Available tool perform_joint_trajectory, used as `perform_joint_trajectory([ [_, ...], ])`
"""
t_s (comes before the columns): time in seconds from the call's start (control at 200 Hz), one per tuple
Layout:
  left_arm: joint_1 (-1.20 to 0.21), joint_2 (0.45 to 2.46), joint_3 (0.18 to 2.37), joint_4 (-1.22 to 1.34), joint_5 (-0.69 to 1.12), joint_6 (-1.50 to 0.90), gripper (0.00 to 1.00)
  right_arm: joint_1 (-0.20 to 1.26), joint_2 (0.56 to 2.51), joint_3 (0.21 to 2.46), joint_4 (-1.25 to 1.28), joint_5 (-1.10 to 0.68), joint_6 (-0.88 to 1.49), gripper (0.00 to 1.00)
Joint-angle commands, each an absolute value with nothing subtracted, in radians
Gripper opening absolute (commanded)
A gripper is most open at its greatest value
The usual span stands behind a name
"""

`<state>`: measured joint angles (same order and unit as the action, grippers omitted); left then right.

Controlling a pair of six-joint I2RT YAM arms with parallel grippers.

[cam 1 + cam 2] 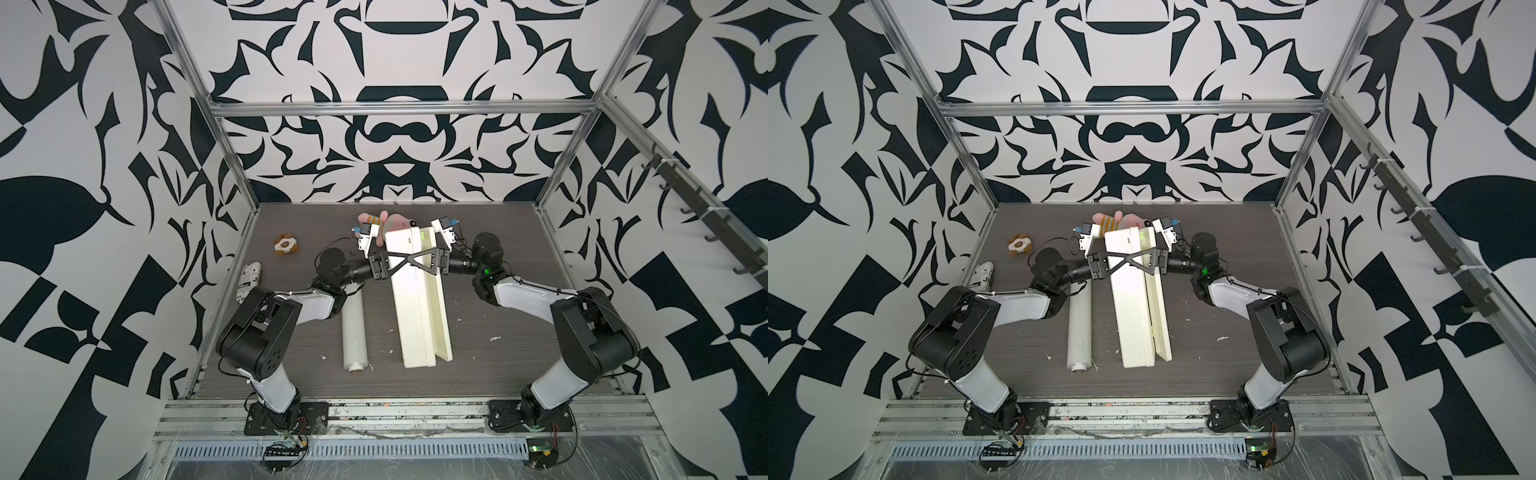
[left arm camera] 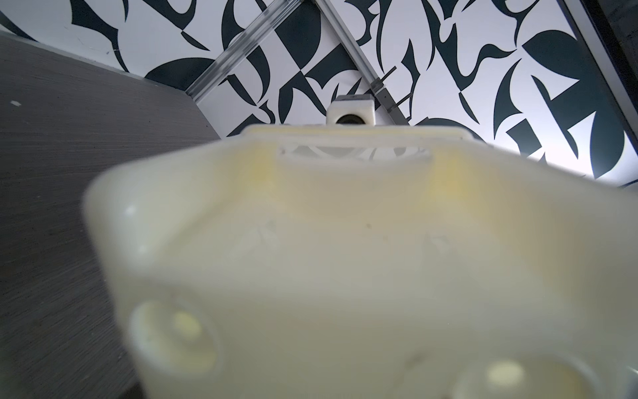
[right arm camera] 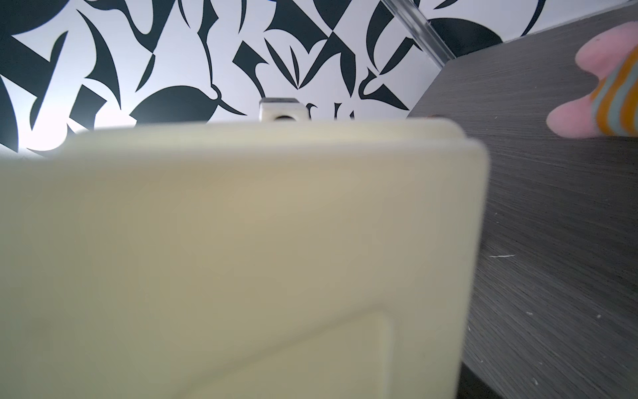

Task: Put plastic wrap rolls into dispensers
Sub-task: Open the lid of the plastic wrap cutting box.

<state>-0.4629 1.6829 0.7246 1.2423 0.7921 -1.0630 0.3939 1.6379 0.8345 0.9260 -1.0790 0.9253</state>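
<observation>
Top views: both arms reach in from either side over the far part of the dispenser point(image 1: 415, 316), which lies mid-bench point(image 1: 498, 332) with its near end on the surface.
Dispenser axis: it runs from the near edge toward the back wall. A narrower cream strip lies along its right side; I cannot tell whether that is the lid swung open.
Left fingers point(image 1: 405, 261): spread wide over the dispenser's top, coming from its left. Whether they clamp it or only lie over it I cannot tell.
Right fingers point(image 1: 414, 262): the same from the right, tips about meeting the left ones at mid-width.
Wrist views: blurred cream plastic fills both, and no fingers show.
Roll: the plastic wrap roll point(image 1: 353, 328) lies flat on the bench just beside the dispenser's left side and parallel to it. Its core stub point(image 1: 356, 366) points to the near edge; its far end is hidden under the left arm point(image 1: 316, 305).
Key relation: the roll sits left of both sets of fingers and nearer the robot, so the left arm is plainly closer.
Judgement: the roll is not yet in; picking it calls for fingers set across its long axis.
</observation>
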Motion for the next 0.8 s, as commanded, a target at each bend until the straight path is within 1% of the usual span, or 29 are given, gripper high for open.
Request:
perform_joint_trajectory([
  [0.0,-0.441,1.672,0.722,1.307,0.767,-1.074,0.46,0.411,1.617,0.845,1.063,-1.176,1.025,0.76],
  [0.145,-0.427,1.673,0.715,1.340,0.797,-1.098,0.46,0.383,1.628,0.838,1.114,-1.190,1.067,0.76],
  [0.225,-0.409,1.665,0.691,1.364,0.776,-1.104,0.47,0.350,1.618,0.820,1.120,-1.152,1.076,0.76],
  [0.285,-0.403,1.656,0.675,1.363,0.744,-1.090,0.47,0.329,1.603,0.816,1.060,-1.108,1.049,0.75],
  [0.35,-0.400,1.629,0.666,1.289,0.692,-1.038,0.47,0.321,1.569,0.821,0.901,-1.035,0.959,0.75],
  [0.45,-0.401,1.551,0.663,1.082,0.607,-0.911,0.47,0.319,1.495,0.858,0.548,-0.916,0.738,0.75],
  [0.51,-0.398,1.517,0.660,1.013,0.587,-0.870,0.48,0.310,1.462,0.854,0.487,-0.880,0.690,0.76],
  [0.595,-0.388,1.505,0.646,1.027,0.592,-0.872,0.48,0.282,1.445,0.850,0.462,-0.855,0.687,0.76],
  [0.65,-0.383,1.513,0.641,1.051,0.604,-0.885,0.48,0.262,1.447,0.873,0.376,-0.815,0.671,0.76],
  [0.705,-0.381,1.527,0.648,1.074,0.631,-0.904,0.48,0.253,1.444,0.930,0.180,-0.734,0.587,0.75],
  [0.745,-0.379,1.534,0.653,1.081,0.647,-0.915,0.48,0.256,1.444,0.992,-0.021,-0.608,0.494,0.75],
  [0.795,-0.379,1.540,0.657,1.088,0.662,-0.925,0.48,0.264,1.459,1.063,-0.208,-0.459,0.422,0.75],
])
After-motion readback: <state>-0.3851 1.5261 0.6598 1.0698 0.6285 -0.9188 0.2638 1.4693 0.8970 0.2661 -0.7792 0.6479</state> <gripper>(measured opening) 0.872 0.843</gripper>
